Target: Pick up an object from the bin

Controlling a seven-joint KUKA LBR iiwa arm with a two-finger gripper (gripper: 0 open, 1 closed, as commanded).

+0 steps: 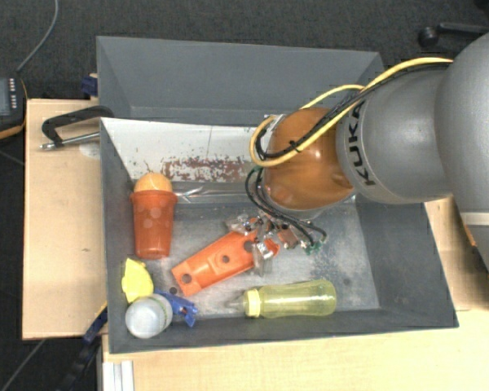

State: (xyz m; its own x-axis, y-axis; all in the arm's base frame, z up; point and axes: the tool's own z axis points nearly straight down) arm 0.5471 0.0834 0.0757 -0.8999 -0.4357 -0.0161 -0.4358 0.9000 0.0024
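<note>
My hand (259, 241) is low in the middle of the bin (228, 80), right at the upper end of a flat orange block (214, 267) with holes in it. I cannot tell if my hand is open or closed. The block lies slanted on the bin floor. I think it is hard plastic, light and stiff, so it will not squash or break. Its long thin sides look best to squeeze. Just below lies a yellow bottle (297, 298); it is round and may roll. Farther left are an orange cup (153, 222), a small yellow thing (136, 282) and a blue and white toy (151, 316).
</note>
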